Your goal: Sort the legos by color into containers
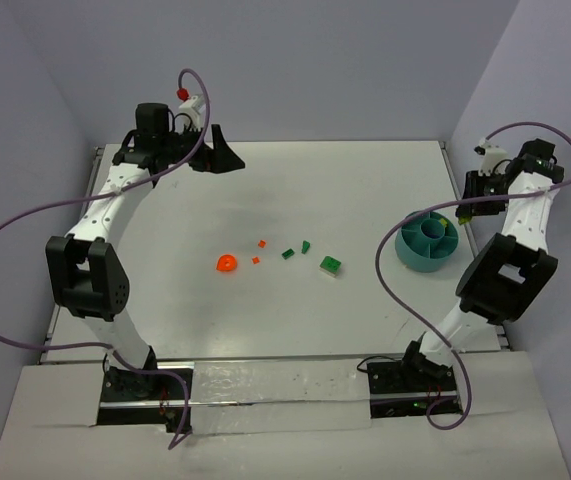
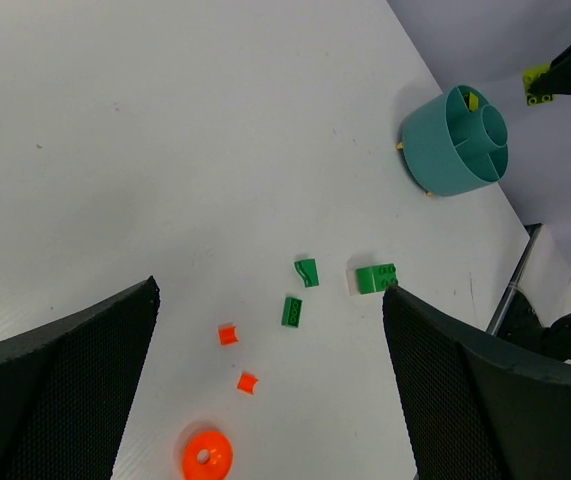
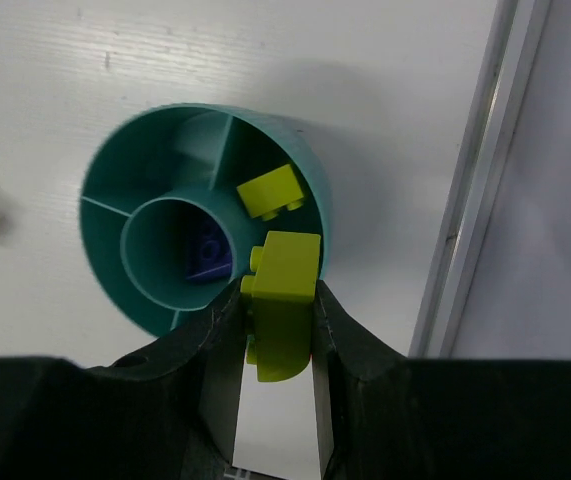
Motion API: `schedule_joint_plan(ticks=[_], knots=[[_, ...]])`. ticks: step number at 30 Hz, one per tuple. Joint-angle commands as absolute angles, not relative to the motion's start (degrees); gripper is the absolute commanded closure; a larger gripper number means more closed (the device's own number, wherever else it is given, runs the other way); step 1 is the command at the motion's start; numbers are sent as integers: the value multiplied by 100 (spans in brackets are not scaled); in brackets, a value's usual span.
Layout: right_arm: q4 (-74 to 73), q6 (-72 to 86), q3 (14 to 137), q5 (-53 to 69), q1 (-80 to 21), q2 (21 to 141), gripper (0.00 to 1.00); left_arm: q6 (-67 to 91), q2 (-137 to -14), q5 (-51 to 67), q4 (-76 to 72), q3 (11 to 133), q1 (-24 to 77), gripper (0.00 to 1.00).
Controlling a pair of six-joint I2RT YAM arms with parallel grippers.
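My right gripper (image 3: pixel 278 295) is shut on a lime green brick (image 3: pixel 283 300) and holds it up by the back right rim of the teal bowl (image 3: pixel 150 160). Another lime brick (image 3: pixel 271 191) lies in an outer compartment and a purple one (image 3: pixel 205 258) in the centre cup. On the table lie an orange ring (image 1: pixel 225 264), two small orange bits (image 1: pixel 262 243) (image 1: pixel 256 260) and three dark green bricks (image 1: pixel 288 253) (image 1: pixel 306 246) (image 1: pixel 331 265). My left gripper (image 2: pixel 270 290) hangs open high over the far left, well away from them.
The bowl (image 1: pixel 415 260) stands near the table's right edge, where a metal rail (image 3: pixel 475 170) runs along it. Purple walls close in the table (image 1: pixel 315 190) at the back and sides. Cables loop off both arms.
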State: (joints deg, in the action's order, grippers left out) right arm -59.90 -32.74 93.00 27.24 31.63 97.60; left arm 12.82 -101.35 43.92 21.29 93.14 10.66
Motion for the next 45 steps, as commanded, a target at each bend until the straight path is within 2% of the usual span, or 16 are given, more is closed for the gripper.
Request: schedule_joint_plan(ticks=[1, 11, 29, 31, 35, 37, 42, 45], knots=[[-6179, -3726, 9658, 2724, 3287, 10116, 100, 1169, -10134, 4386, 2118, 9571, 1072, 1], [-5943, -3709, 9500, 2772, 3270, 10303, 96, 1242, -10286, 4416, 2107, 9620, 1072, 1], [-6166, -3652, 9703, 3037, 3093, 10688, 84, 1208, -10297, 4408, 2149, 9598, 1072, 1], [-6174, -3651, 9703, 3048, 3081, 10714, 78, 1208, -10301, 4412, 2153, 9598, 1072, 1], [-6223, -3665, 9721, 3050, 3024, 10723, 56, 1213, -10310, 4403, 2153, 9601, 1072, 1], [-6238, -3673, 9743, 3050, 3023, 10715, 48, 1205, -10302, 4411, 2161, 9599, 1072, 1], [-6302, -3691, 9774, 3033, 3023, 10663, 35, 1222, -10309, 4412, 2145, 9615, 1072, 1], [-6302, -3700, 9747, 3023, 3023, 10594, 34, 1230, -10292, 4412, 2136, 9606, 1072, 1]])
